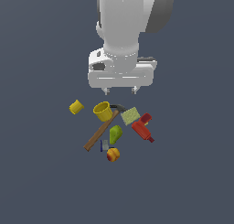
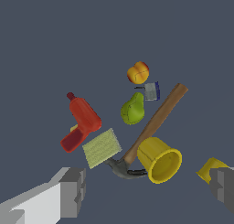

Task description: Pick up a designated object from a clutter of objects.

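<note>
On a plain dark grey floor (image 1: 41, 182), a small cluster of objects sits below a white robot arm (image 1: 125, 22). The gripper (image 1: 120, 90) hangs above the cluster with its two fingers spread wide apart and nothing between them.

From the exterior view's left to its right: one small yellow cylinder (image 1: 76, 107) lies apart from the rest. Next is one yellow cup (image 1: 103, 111), tipped on its side. One wooden-handled hammer (image 1: 101, 130) runs diagonally, its dark head (image 1: 119, 108) just beside the cup and its handle end reaching toward the near left. By that handle end sits one small grey-blue piece (image 1: 105, 145), and just nearer than it one orange-red fruit (image 1: 113, 154). One green pear (image 1: 115, 134) lies between the hammer handle and the red tool.

The one pale yellow-green speckled pad (image 1: 130, 115) lies flat, right of the cup, almost directly under the gripper. It is hemmed in: the hammer head touches or nearly touches its left corner, the pear sits just nearer, and one red drill-like tool (image 1: 143, 128) presses close along its right side. In the wrist view the pad (image 2: 102, 148) shows between the two grey fingers (image 2: 73, 191), with its top face uncovered.
</note>
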Robot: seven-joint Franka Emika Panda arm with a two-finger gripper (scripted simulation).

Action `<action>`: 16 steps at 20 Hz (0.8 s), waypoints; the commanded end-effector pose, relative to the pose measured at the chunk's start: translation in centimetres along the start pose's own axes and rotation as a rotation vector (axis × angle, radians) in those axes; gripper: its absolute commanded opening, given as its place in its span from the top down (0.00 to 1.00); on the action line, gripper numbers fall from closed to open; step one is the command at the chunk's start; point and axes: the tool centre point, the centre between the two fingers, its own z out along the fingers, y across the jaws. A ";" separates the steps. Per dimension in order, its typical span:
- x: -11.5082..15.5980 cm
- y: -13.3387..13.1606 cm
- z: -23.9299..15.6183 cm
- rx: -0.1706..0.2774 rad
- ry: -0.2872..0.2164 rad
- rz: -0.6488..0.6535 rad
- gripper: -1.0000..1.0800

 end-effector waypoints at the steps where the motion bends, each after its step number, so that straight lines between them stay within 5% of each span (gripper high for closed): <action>1: 0.0 0.0 0.0 0.000 0.000 0.000 0.04; 16: 0.7 -1.3 -0.1 -0.023 0.011 -0.072 0.04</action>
